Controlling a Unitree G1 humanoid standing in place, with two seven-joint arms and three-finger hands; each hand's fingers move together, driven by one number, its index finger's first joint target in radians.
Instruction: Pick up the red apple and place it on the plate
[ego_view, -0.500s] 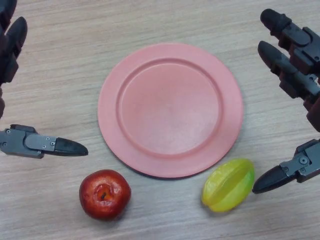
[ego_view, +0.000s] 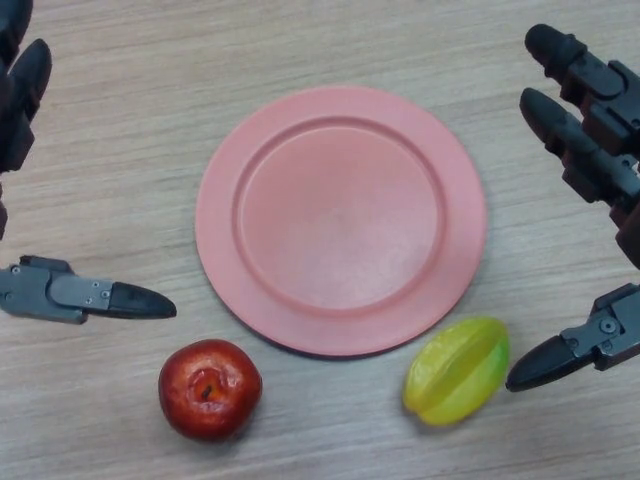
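Both hands spread wide, apple (ego_view: 209, 388) untouched.

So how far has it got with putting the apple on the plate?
Nothing looks done yet. The apple lies on the table, just off the bare plate. Neither hand holds anything: left hand and right hand are open at the sides. Grasping, lifting and placing all remain.

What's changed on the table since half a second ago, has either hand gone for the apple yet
Almost nothing. The left hand has eased slightly toward the view's left edge, and the right hand has shifted a touch to the right; both are open and hold nothing. The red apple, the plate and the yellow star fruit lie where they were, the apple untouched.
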